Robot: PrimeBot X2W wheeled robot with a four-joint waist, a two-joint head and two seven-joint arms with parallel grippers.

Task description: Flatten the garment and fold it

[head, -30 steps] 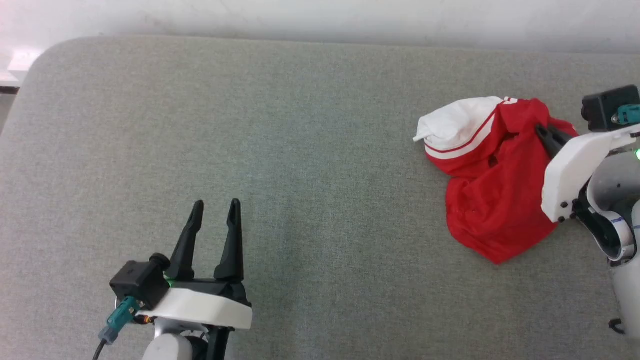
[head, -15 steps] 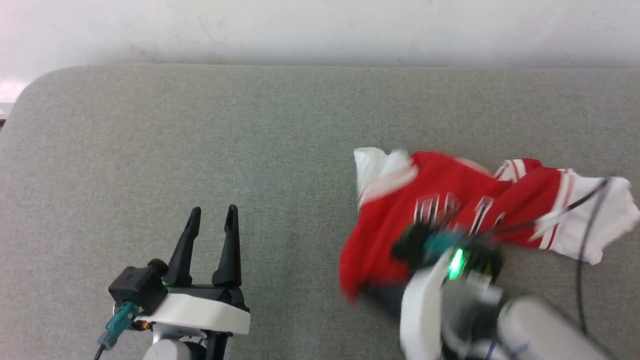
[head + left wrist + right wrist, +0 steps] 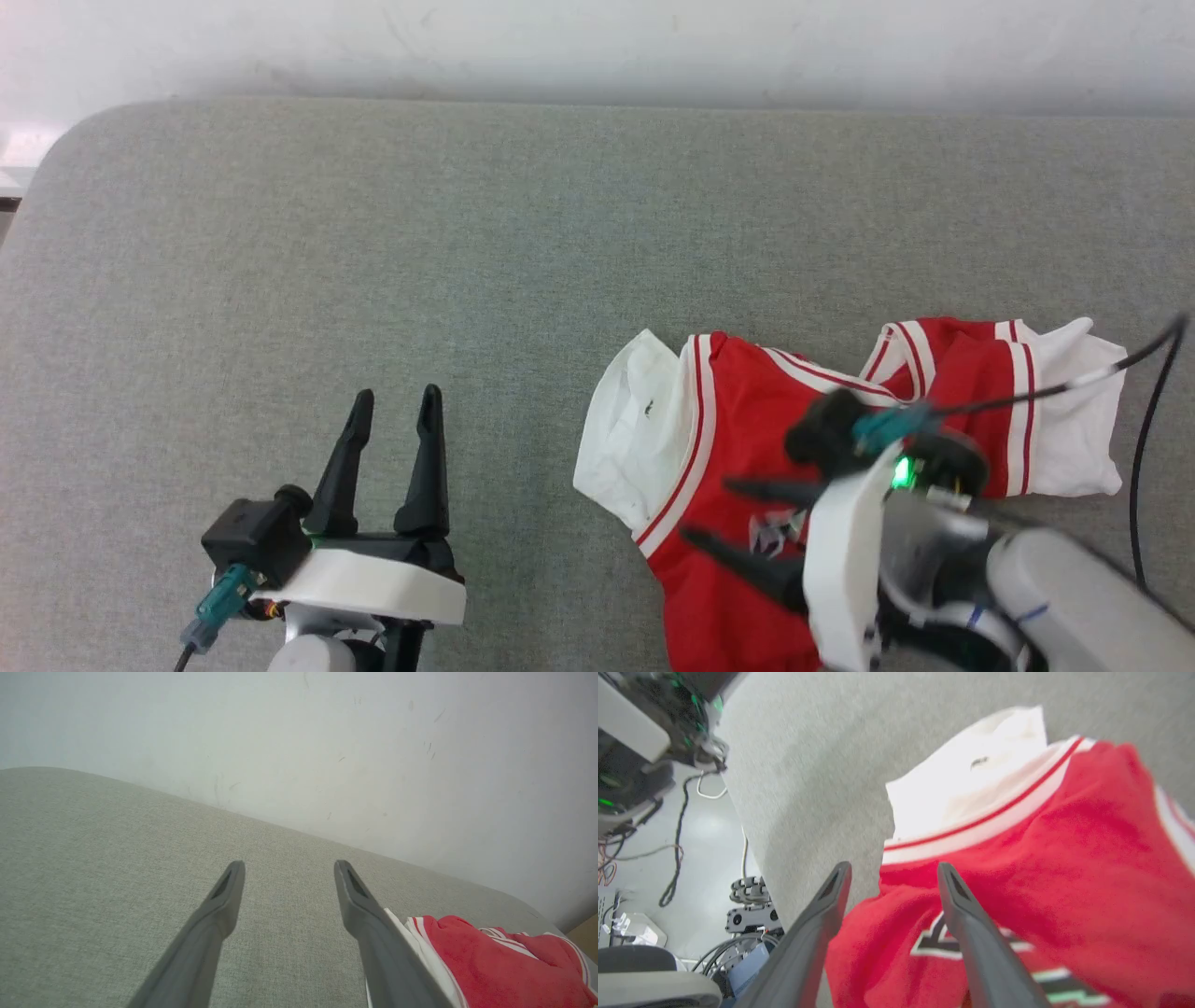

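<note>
The garment (image 3: 738, 411) lies crumpled at the lower right of the head view on the grey table (image 3: 373, 233). One white sleeve (image 3: 630, 434) is spread toward the middle of the frame, and the other sleeve (image 3: 1074, 420) is bunched at the far right beside a twisted fold of red with striped trim. The red body runs off the bottom edge. The right hand (image 3: 708, 510) hovers over the chest lettering (image 3: 773, 534) with its fingers wide apart and nothing between them. The left hand (image 3: 397, 394), at the lower left, is equally spread and empty, well apart from the cloth. Flattening seems barely begun, and no fold is possible until the body is laid out. The next move probably calls for each hand to pinch a separate edge, a shoulder or the hem, and draw the cloth apart, so the left hand would have to come across first. The right arm's dark cable (image 3: 1144, 439) loops over the far sleeve and could snag there, and the pale forearm (image 3: 1074, 597) hides the lower body from the head camera. In the right wrist view the table's edge runs just beside the red cloth, with the floor (image 3: 705, 826) and loose wiring beyond it, so a careless pull might drag the shirt off. The wall (image 3: 560, 47) behind is bare.
</note>
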